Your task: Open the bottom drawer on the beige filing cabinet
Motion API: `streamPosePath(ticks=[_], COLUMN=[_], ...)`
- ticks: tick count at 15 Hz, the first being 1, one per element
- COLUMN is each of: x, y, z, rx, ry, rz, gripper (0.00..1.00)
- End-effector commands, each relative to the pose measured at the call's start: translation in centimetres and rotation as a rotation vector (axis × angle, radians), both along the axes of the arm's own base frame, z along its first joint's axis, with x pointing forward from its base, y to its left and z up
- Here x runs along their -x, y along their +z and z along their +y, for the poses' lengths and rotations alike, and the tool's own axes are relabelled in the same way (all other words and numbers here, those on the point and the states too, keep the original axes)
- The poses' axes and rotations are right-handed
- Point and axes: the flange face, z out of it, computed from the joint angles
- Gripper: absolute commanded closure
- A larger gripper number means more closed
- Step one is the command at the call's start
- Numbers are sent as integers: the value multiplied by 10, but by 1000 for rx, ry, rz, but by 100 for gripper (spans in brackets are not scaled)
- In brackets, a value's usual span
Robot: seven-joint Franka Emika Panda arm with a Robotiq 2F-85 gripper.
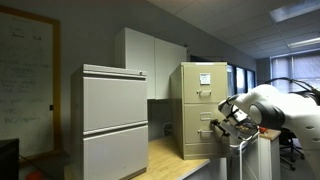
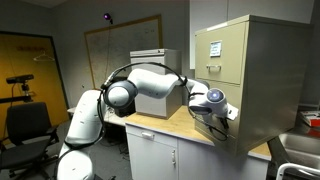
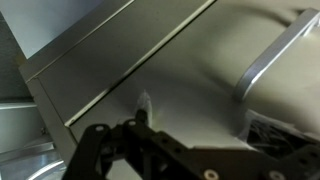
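Note:
The beige filing cabinet (image 1: 203, 105) stands on a wooden tabletop and shows in both exterior views (image 2: 262, 70). Its bottom drawer (image 1: 200, 135) looks shut. My gripper (image 1: 231, 118) is right at the front of that drawer, about level with its handle, and it also shows in an exterior view (image 2: 216, 108). In the wrist view the drawer front (image 3: 170, 70) fills the frame, with its metal handle (image 3: 278, 55) at the upper right. My gripper (image 3: 200, 128) has its dark fingers spread along the bottom edge, close to the drawer face and holding nothing.
A wider pale grey cabinet (image 1: 115, 120) stands beside the beige one, with a tall white cupboard (image 1: 150, 55) behind. The wooden tabletop (image 1: 165, 155) runs in front of both cabinets. A whiteboard (image 1: 25, 80) hangs on the wall, and an office chair (image 2: 25, 125) stands near the robot base.

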Motion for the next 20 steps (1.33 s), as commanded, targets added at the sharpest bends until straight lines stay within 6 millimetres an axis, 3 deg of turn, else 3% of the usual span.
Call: streamPosePath(ticks=[1,9,15,18,19,20], x=[-26,-25,-30,-22,-17,-12], y=[21,-19,-67,-75,-77,-76], z=[16,59,75,74,72,71], rx=[-27,-169,-171,-150,-138,-128], ry=[0,-26,-1,-7,-17,-23], rz=[-90,-188,-83,-39,-18,-3], gripper=[0,0,0,0,25,26])
